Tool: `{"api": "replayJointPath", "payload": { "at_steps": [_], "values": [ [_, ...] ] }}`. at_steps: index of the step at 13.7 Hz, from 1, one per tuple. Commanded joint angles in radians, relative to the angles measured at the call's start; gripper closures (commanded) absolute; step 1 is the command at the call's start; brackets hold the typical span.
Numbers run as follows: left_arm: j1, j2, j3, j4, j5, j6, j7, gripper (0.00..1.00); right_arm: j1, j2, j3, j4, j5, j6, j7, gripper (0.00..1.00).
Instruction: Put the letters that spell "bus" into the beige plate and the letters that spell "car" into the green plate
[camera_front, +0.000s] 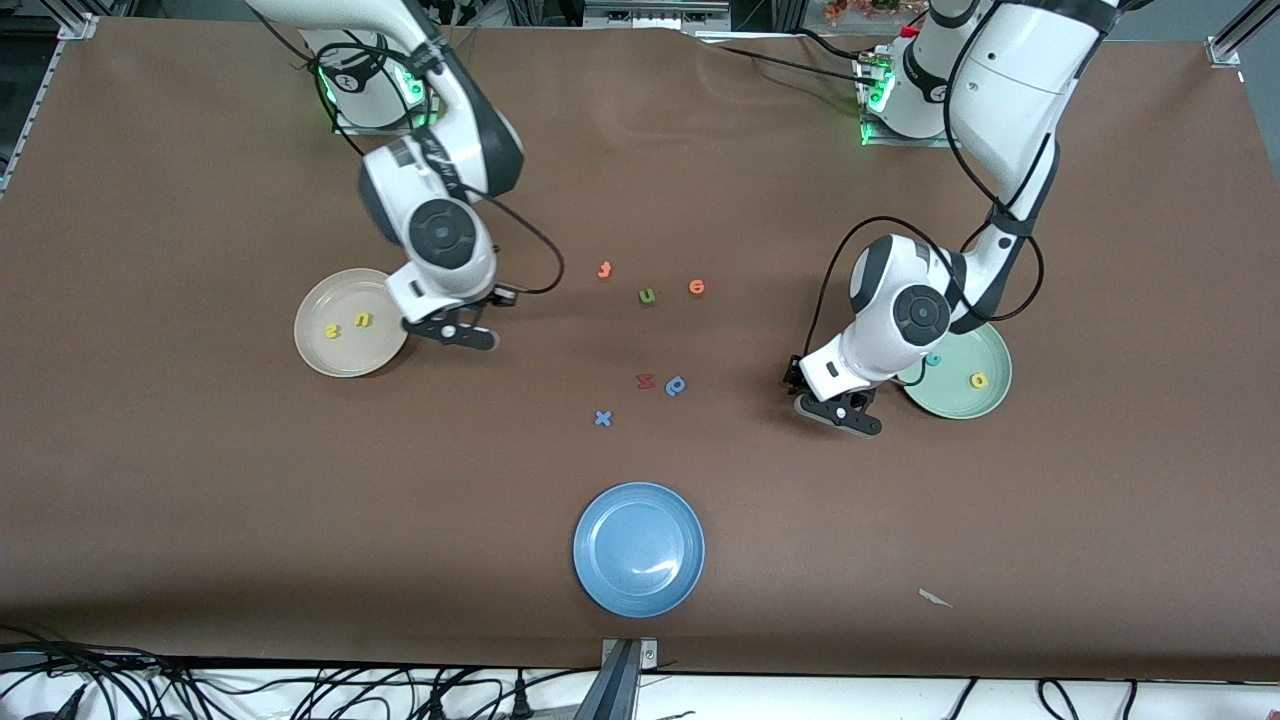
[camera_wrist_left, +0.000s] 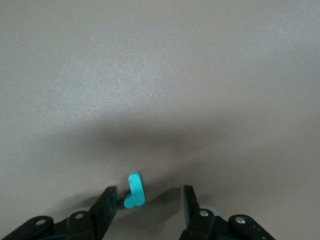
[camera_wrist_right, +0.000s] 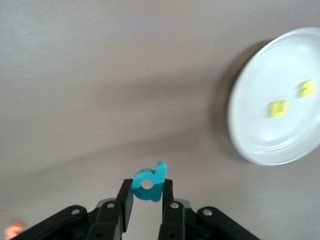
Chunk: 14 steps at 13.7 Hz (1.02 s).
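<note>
Your right gripper (camera_wrist_right: 146, 196) is up in the air over the bare brown table (camera_front: 200, 480), just beside the beige plate (camera_front: 318, 360). Its fingers are pinched tight on the teal b (camera_wrist_right: 149, 184). The b stands up between the fingers. Its round part with the hole sits low between the pads, and its straight stem pokes up and away from the gripper.

Two yellow letters lie flat in the beige plate. They are the yellow s (camera_front: 332, 331) and the yellow u (camera_front: 362, 320), side by side and a little apart.

Your left gripper (camera_wrist_left: 147, 202) is low over the table, just beside the green plate (camera_front: 985, 400), on the side toward the middle of the table. Its fingers are spread apart and they hold nothing. The teal r (camera_wrist_left: 134, 190) lies between them, close to one finger (camera_wrist_left: 105, 202). Its long side points away from the gripper, out along the table. You cannot tell if that finger touches it.

In the green plate lie the yellow a (camera_front: 979, 380) and the teal c (camera_front: 933, 359). The c is partly hidden by the left arm.

Other small letters lie in the middle of the table. The blue plate (camera_front: 600, 560) sits nearer to the front camera than they do.
</note>
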Motion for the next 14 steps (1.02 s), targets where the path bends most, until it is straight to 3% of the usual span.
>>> {"api": "replayJointPath", "payload": {
  "at_steps": [1, 3, 5, 8, 12, 13, 14],
  "values": [
    [-0.013, 0.019, 0.011, 0.018, -0.016, 0.012, 0.006, 0.52, 0.001, -0.028, -0.09, -0.005, 0.0, -0.093, -0.181, 1.0],
    [-0.013, 0.019, 0.011, 0.018, -0.016, 0.012, 0.006, 0.7, 0.001, -0.043, -0.156, -0.047, 0.0, -0.119, -0.292, 1.0],
    [-0.013, 0.019, 0.012, 0.018, -0.014, 0.012, 0.006, 0.82, 0.001, -0.05, -0.215, -0.115, 0.006, -0.092, -0.387, 1.0],
    [-0.012, 0.005, 0.015, 0.014, -0.012, 0.008, 0.009, 1.0, -0.002, -0.044, -0.265, -0.262, 0.011, 0.092, -0.481, 1.0],
    [0.036, -0.094, 0.031, 0.01, -0.011, -0.11, 0.016, 1.0, -0.011, -0.027, -0.267, -0.318, 0.012, 0.179, -0.493, 0.99],
    [0.057, -0.124, 0.031, 0.009, -0.011, -0.16, 0.016, 1.0, -0.011, -0.025, -0.267, -0.318, 0.012, 0.182, -0.493, 0.93],
    [0.083, -0.151, 0.035, 0.007, -0.009, -0.219, 0.019, 1.0, -0.011, -0.025, -0.267, -0.318, 0.012, 0.182, -0.493, 0.61]
  ]
}}
